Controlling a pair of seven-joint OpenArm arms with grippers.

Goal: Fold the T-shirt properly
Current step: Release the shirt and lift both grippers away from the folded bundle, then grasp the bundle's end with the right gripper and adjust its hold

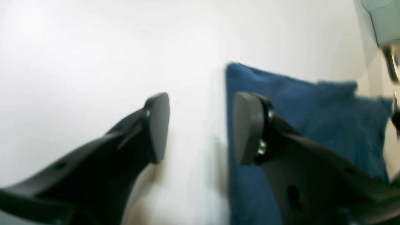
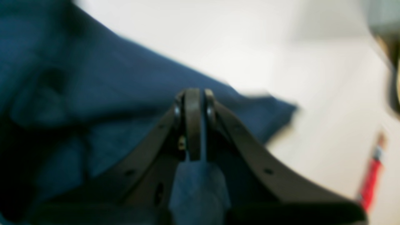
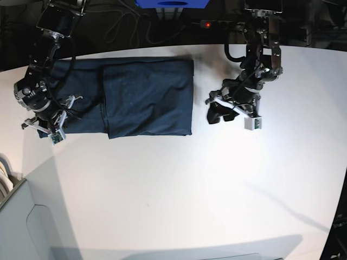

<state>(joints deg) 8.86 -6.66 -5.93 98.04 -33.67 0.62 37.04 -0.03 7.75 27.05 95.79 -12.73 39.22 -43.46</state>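
The dark navy T-shirt lies flat on the white table as a partly folded rectangle with one layer lapped over another. At its left end my right gripper is shut but empty above the cloth. In the right wrist view blue fabric lies below the closed fingers. My left gripper hovers open just right of the shirt's right edge. In the left wrist view the left gripper shows bare table in its gap and the shirt lies beside one finger.
A blue box and cables sit behind the table's far edge. A red object shows blurred at the right of the right wrist view. A grey unit stands at the lower left corner.
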